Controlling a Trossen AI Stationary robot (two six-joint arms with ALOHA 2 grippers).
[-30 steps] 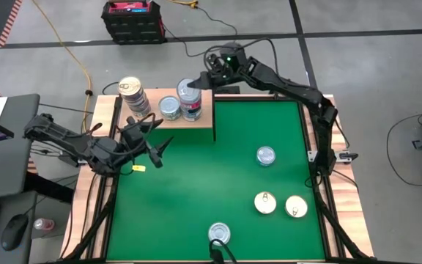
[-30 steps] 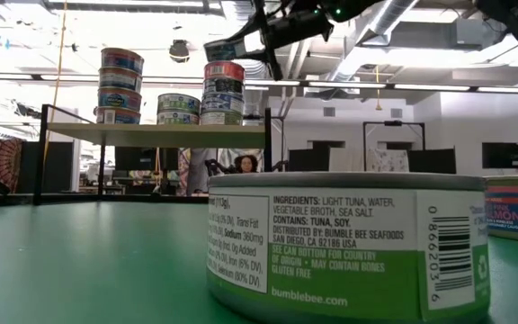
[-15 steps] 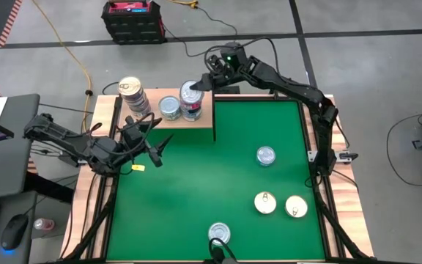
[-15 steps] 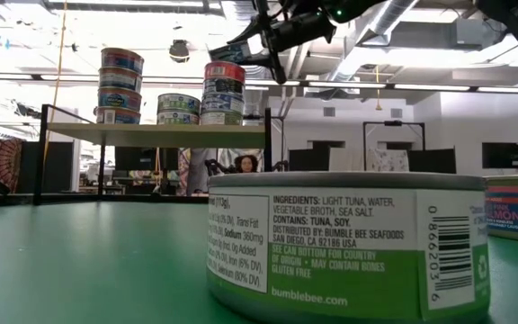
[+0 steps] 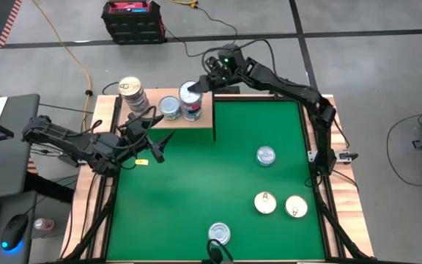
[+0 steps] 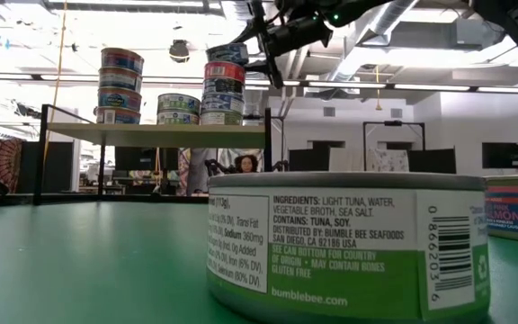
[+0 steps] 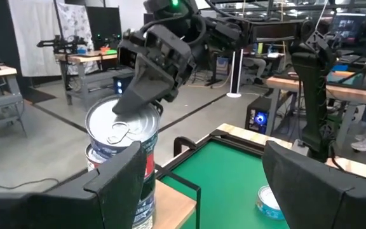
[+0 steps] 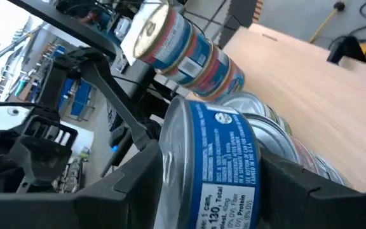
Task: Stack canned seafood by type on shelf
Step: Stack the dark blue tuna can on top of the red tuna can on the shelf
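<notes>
Around the table we see a grey concrete floor [image 5: 357, 18] crossed by dark lines, with a yellow cable [image 5: 64, 45] trailing past a black-and-red box [image 5: 132, 19]. At one side sits a desk [image 5: 2, 158] with a mouse [image 5: 12, 233]. Beyond, we see white ceiling beams [image 6: 403, 85], workbenches [image 7: 81, 60] and dark monitors [image 6: 502, 155].

Overhead view. Shelf [image 5: 196, 126] at green mat's [image 5: 196, 198] far left corner, bearing three tin stacks [image 5: 132, 95]. Right gripper [image 5: 198, 86] over rightmost stack [image 5: 190, 101]. Left gripper [image 5: 151, 139] open beside shelf. Four loose tins [image 5: 266, 155] on mat.
</notes>
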